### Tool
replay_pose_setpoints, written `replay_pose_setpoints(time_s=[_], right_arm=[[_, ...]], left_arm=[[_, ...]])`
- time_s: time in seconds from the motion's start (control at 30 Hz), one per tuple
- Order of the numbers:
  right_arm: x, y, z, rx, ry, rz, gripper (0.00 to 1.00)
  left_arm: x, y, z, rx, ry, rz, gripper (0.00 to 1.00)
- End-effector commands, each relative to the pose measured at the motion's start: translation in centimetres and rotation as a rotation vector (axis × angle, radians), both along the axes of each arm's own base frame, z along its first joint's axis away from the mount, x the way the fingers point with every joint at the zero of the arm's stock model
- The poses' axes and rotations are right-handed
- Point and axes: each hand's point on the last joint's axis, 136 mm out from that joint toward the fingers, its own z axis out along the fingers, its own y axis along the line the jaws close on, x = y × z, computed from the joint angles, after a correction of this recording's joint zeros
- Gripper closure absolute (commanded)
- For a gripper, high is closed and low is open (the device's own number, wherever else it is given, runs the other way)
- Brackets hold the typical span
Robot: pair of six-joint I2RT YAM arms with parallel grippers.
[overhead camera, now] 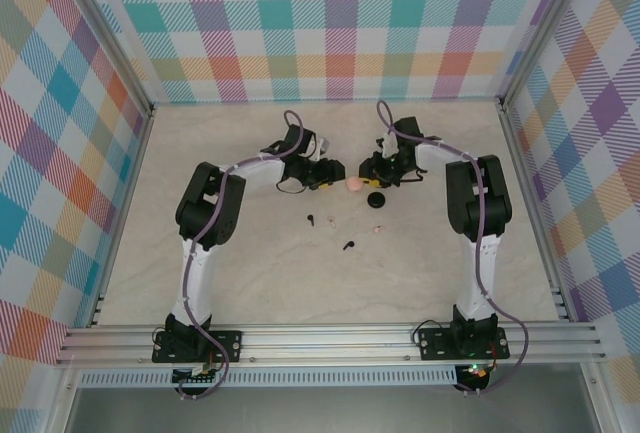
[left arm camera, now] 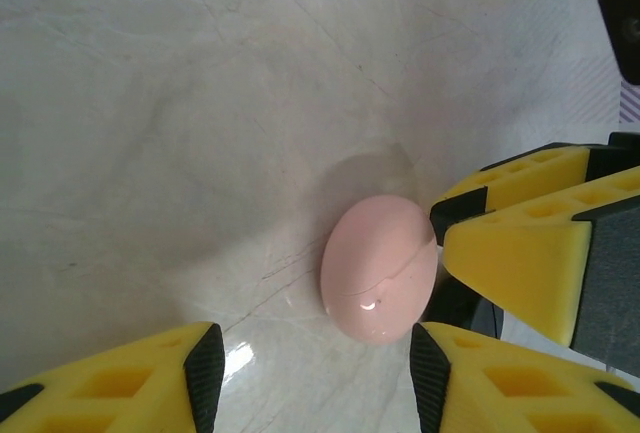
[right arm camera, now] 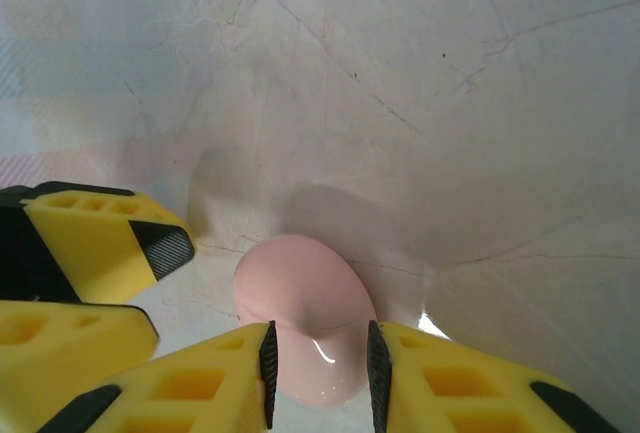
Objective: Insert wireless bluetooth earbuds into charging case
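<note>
The pink charging case (overhead camera: 353,184) lies closed on the counter (overhead camera: 250,283), midway between my two arms, with its seam showing in the left wrist view. Its long axis runs roughly along my right arm's reach, so the near end points into my right jaws. Those are narrow, with a pad (right arm camera: 268,363) on either side of that end. I cannot tell whether they pinch it or only straddle it. My left jaws stand wider than the case and hold nothing. The case lies just ahead of them, off toward one pad (left arm camera: 428,363). My right arm is the nearer, so I judge it should steady the case while the left works the lid. The black case (overhead camera: 375,200) sits just beside the pink one. The black earbuds (overhead camera: 311,220) and pale earbuds (overhead camera: 332,219) lie loose nearer my bases, well apart from both jaws.
</note>
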Motion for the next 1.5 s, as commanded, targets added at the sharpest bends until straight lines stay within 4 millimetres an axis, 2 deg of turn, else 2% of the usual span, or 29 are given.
replay_pose_setpoints(time_s=[0.0, 0.43, 0.87, 1.2, 1.47], right_arm=[[0.2, 0.3, -0.2, -0.013, 0.006, 0.039, 0.68], [-0.4, 0.9, -0.7, 0.023, 0.044, 0.075, 0.72], [-0.9, 0.9, -1.5, 0.029, 0.070, 0.064, 0.76], [-1.1, 0.7, -2.4, 0.021, 0.092, 0.055, 0.76], [-1.1, 0.8, -2.3, 0.024, 0.099, 0.047, 0.77]], left_arm=[[-0.1, -1.6, 0.1, -0.032, 0.018, -0.008, 0.47], [-0.4, -3.5, -1.2, -0.060, 0.065, 0.006, 0.50], [-1.4, -4.4, -2.9, -0.067, 0.123, 0.026, 0.52], [-1.9, -4.9, -2.7, -0.105, 0.151, 0.044, 0.55], [-2.2, -5.0, -2.6, -0.105, 0.159, 0.052, 0.58]])
